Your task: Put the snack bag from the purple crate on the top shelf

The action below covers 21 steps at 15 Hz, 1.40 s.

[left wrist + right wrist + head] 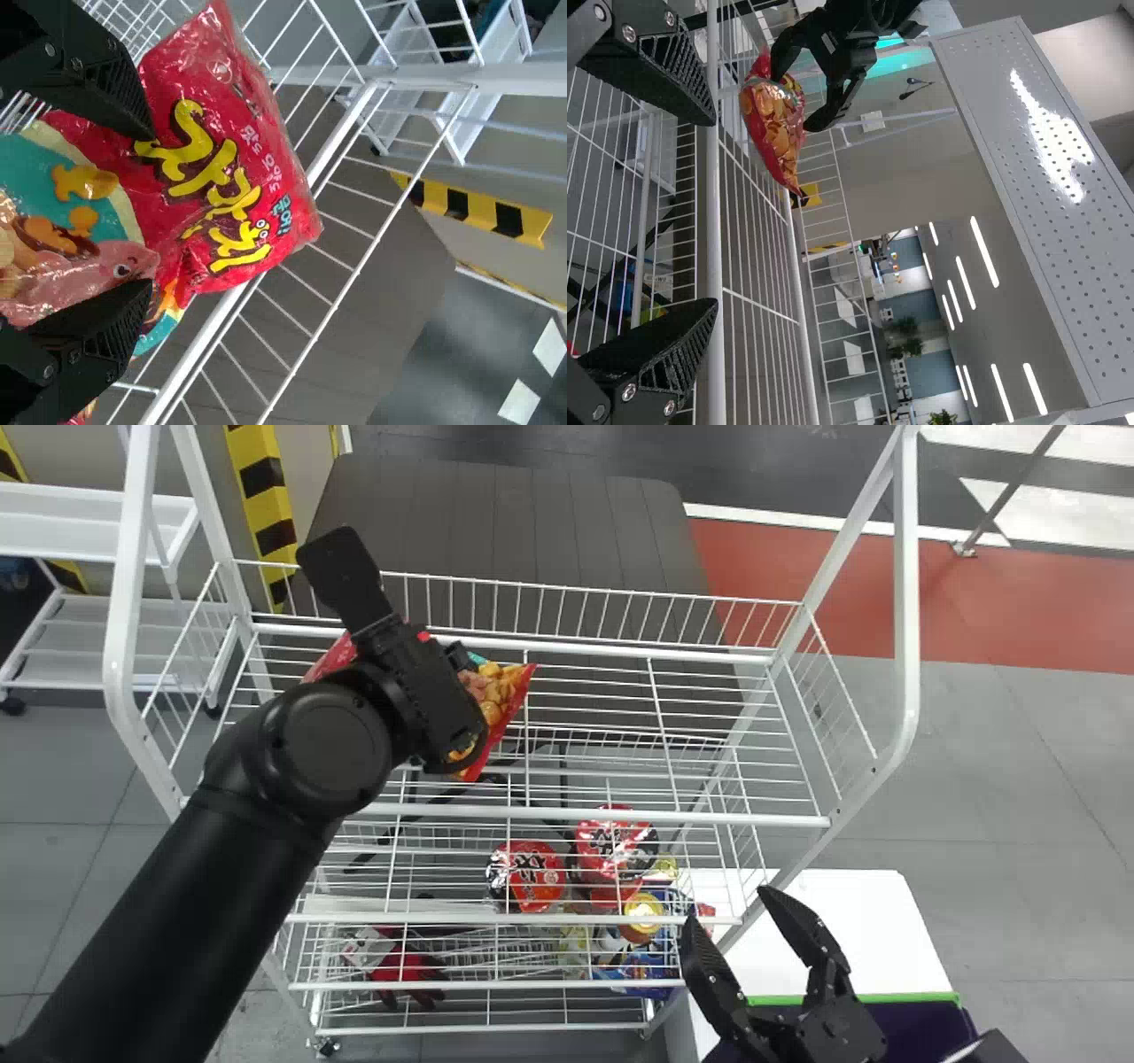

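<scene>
The red snack bag [500,700] is at the left part of the rack's top wire shelf [620,815], partly hidden under my left gripper [412,682]. In the left wrist view, the fingers of my left gripper [149,211] stand wide apart, with the bag [221,177] between and beyond them. The right wrist view shows the bag [772,124] just below that gripper's spread fingers. My right gripper [726,905] is open and empty above the purple crate [917,1023]; its fingers [664,354] show apart in its wrist view.
Red-lidded cups [527,875] and other packages stand on a lower shelf. White posts [905,602] rise at both ends of the rack. A dark table [532,522] is behind it, a white cart [89,522] to the left, and a white surface [850,930] near the crate.
</scene>
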Tool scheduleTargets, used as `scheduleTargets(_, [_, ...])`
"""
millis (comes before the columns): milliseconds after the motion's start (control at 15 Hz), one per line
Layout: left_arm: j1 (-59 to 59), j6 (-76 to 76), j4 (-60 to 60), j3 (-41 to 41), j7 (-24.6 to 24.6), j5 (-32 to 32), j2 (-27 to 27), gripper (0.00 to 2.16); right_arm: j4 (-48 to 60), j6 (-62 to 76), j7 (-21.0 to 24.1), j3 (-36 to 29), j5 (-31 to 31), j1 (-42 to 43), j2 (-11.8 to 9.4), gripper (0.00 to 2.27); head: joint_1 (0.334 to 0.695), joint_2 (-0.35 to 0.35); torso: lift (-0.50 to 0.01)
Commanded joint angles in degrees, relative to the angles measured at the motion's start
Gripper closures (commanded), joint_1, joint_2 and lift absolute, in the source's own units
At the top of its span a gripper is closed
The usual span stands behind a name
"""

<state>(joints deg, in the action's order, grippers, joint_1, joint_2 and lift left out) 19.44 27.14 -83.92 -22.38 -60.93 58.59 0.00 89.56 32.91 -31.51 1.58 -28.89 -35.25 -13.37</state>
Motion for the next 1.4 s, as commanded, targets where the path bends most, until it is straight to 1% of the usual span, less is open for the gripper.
scheduleTargets(0, [0.4,2.5,0.1,0.7,-0.2,0.7,-0.1,0.85,0.0,0.0,0.0,0.0,-0.1,0.0,-0.1,0.10,0.695,-0.172,0.000])
scheduleTargets(67, [0.8,5.0,0.2,1.1,-0.6,0.7,-0.1,1.36,0.0,0.0,0.0,0.0,-0.1,0.0,-0.2,0.10,0.695,-0.173,0.000])
scheduleTargets(133, [0.9,7.5,0.2,2.1,-1.2,0.6,-0.1,1.66,0.0,0.0,0.0,0.0,-0.1,0.0,-0.2,0.10,0.695,-0.173,0.000])
scheduleTargets(267, [1.5,10.8,-0.1,1.5,-2.1,-1.5,-0.1,1.76,0.0,-0.2,0.0,0.1,0.0,0.0,-0.2,0.10,0.695,-0.170,0.000])
scheduleTargets(467, [0.5,17.3,-4.1,-0.4,-1.7,-6.5,-0.1,1.85,0.0,-0.2,0.0,0.1,-0.1,0.0,-0.2,0.10,0.695,-0.167,0.000])
scheduleTargets(667, [-3.3,22.9,-13.6,-2.4,-1.8,-14.3,-0.1,1.85,-0.2,-0.2,0.0,0.1,0.0,0.0,-0.2,0.10,0.695,-0.181,0.000])
scheduleTargets(733, [-4.1,24.9,-16.3,-2.9,-2.0,-16.1,-0.1,1.85,-0.2,-0.2,0.0,0.2,0.0,0.1,-0.1,0.10,0.695,-0.185,0.000])
scheduleTargets(933, [-4.9,29.2,-19.9,-3.7,-2.0,-18.8,-0.1,1.85,-0.2,-0.2,0.0,0.4,0.0,0.3,-0.1,0.10,0.695,-0.191,0.000])
scheduleTargets(1000, [-5.3,30.5,-20.8,-4.0,-1.1,-19.8,-0.1,1.85,-0.2,-0.2,0.0,0.4,-0.1,0.3,-0.1,0.10,0.695,-0.192,0.000])
scheduleTargets(1067, [-6.1,32.4,-21.8,-4.6,1.0,-22.0,-0.1,1.85,-0.4,-0.2,0.0,0.4,-0.1,0.3,-0.1,0.10,0.695,-0.194,0.000])
scheduleTargets(1200, [-7.8,34.0,-24.2,-6.5,4.8,-28.1,-0.1,1.84,-0.4,-0.2,0.0,0.4,-0.2,0.3,-0.1,0.10,0.695,-0.205,0.000])
scheduleTargets(1333, [-9.4,37.0,-26.4,-9.2,9.2,-36.3,-0.1,1.84,-0.5,-0.2,0.0,0.4,-0.1,0.4,-0.1,0.10,0.695,-0.224,0.000])
